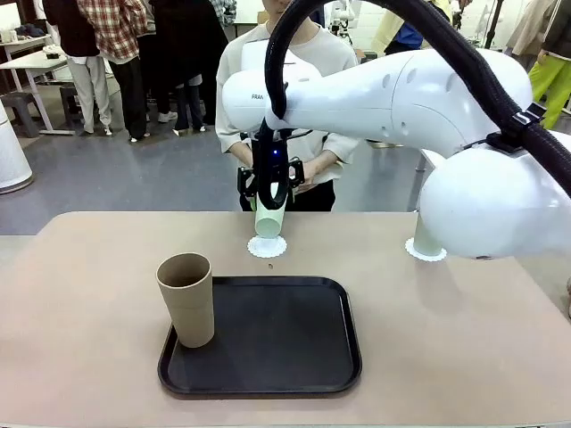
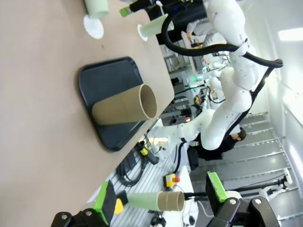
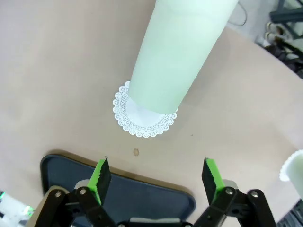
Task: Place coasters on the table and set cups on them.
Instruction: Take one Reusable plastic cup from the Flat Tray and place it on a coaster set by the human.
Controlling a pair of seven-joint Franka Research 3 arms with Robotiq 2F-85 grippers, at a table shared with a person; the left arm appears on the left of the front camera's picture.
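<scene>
The right arm point(image 1: 401, 98) comes in from the right side and reaches across the middle of the worktop point(image 1: 89, 267); the right end effector point(image 3: 155, 168) is released, its green pads point(image 3: 100, 174) standing wide apart. The mint cup point(image 3: 182, 52) lies beyond them and is not touched in the right wrist view. In the front view this end effector hangs just at the top of that cup, and there I cannot tell if it touches the rim.

The mint cup lies on its side, its base at a coaster point(image 3: 142, 118) at the far middle of the worktop, a little beyond the far edge of the black tray point(image 1: 285, 343); the lacy edge of the coaster shows on the near side of the base of the cup.

A second mint cup point(image 1: 426, 234) stands on a second coaster point(image 1: 426, 255) farther to the right, partly hidden behind the elbow of the arm.

The tan cup point(image 1: 187, 299) stands upright on the left part of the tray, near its left rim; the tray rests on the near middle of the worktop.

The left end effector point(image 2: 160, 194) is released also, holding nothing; it looks across the worktop from the side, well apart from the tray.

A person point(image 1: 241, 53) stands at the far side, hands held together in front of the body.
</scene>
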